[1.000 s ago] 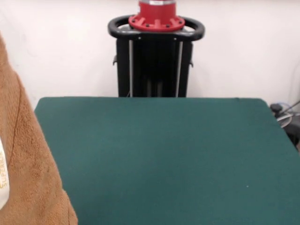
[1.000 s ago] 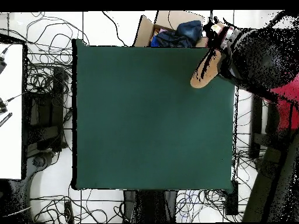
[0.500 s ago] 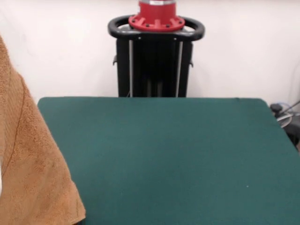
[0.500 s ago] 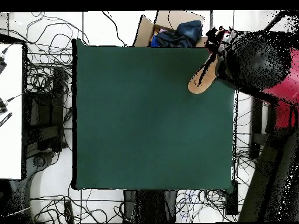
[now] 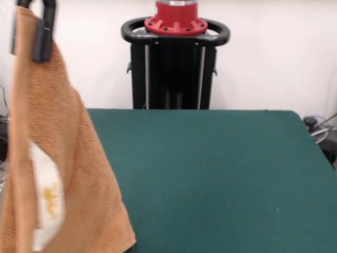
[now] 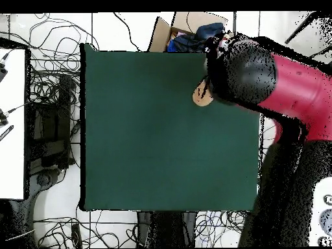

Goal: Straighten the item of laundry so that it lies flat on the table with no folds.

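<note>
Behind your bench stood a plain white wall, and against it the black pedestal (image 5: 174, 74) with its red collar, centred on the far edge. You had the table (image 5: 221, 174) covered edge to edge in dark green felt — nothing lay on it. From overhead, the floor around it was pale and strewn with black cables (image 6: 48, 97), with a white surface (image 6: 11, 123) off one side and an open cardboard box (image 6: 188, 35) of dark blue cloth just past one edge.

Your gripper (image 5: 36, 23) showed at the upper left of the front view, its black fingers (image 5: 43, 31) clamped on the top edge of the towel (image 5: 58, 158). The orange-tan cloth hung straight down from that pinch in a long drape, with a pale label on its lower part, in front of the table's left side; whether its bottom hem touched the felt you could not tell. From above, the red and black arm (image 6: 285, 84) reached in over one corner of the table, and only a small tan patch of the towel showed beside it.
</note>
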Robot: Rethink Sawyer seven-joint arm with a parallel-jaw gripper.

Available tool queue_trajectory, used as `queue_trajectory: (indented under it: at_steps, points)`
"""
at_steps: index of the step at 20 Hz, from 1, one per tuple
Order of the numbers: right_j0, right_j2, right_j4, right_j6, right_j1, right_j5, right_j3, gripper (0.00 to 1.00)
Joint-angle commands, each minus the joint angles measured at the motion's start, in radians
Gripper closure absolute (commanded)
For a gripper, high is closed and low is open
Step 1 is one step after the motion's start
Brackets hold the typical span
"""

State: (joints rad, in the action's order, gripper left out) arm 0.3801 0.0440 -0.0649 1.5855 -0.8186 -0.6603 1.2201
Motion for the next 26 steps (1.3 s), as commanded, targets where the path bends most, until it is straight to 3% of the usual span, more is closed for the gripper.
queue_trajectory:
  at_steps: [1,7,13,26]
  points:
    - [-0.073,-0.032,-0.063,0.204,0.001,0.151,0.203,1.0]
    - [-0.15,-0.11,-0.074,0.294,0.041,0.249,0.221,1.0]
    - [-0.245,-0.207,-0.023,0.358,0.082,0.274,0.22,1.0]
    - [-0.308,-0.269,0.057,0.386,0.076,0.273,0.304,1.0]
